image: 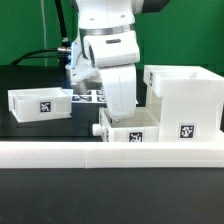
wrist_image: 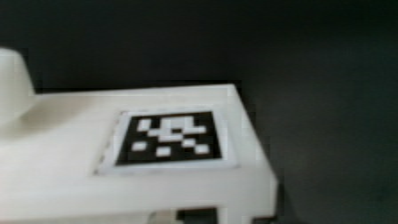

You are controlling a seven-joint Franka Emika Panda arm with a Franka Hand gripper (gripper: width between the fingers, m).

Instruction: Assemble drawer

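Observation:
The large white cube-shaped shell (image: pixel 185 98) stands at the exterior view's right, with a tag on its front. One small white tray (image: pixel 130 128) sits just beside it against the rail, and the second tray (image: pixel 40 103) lies at the exterior view's left. My gripper (image: pixel 121 108) reaches down onto the middle tray. Its fingertips are hidden by the hand and the tray's walls. The wrist view is blurred. It shows a white part's face with a black-and-white tag (wrist_image: pixel 173 140) close under the camera, and the fingers blend into that white.
The long low white rail (image: pixel 110 152) runs across the front of the table. The marker board (image: pixel 88 97) lies behind the arm, partly hidden. The table top is black, with a green backdrop behind it.

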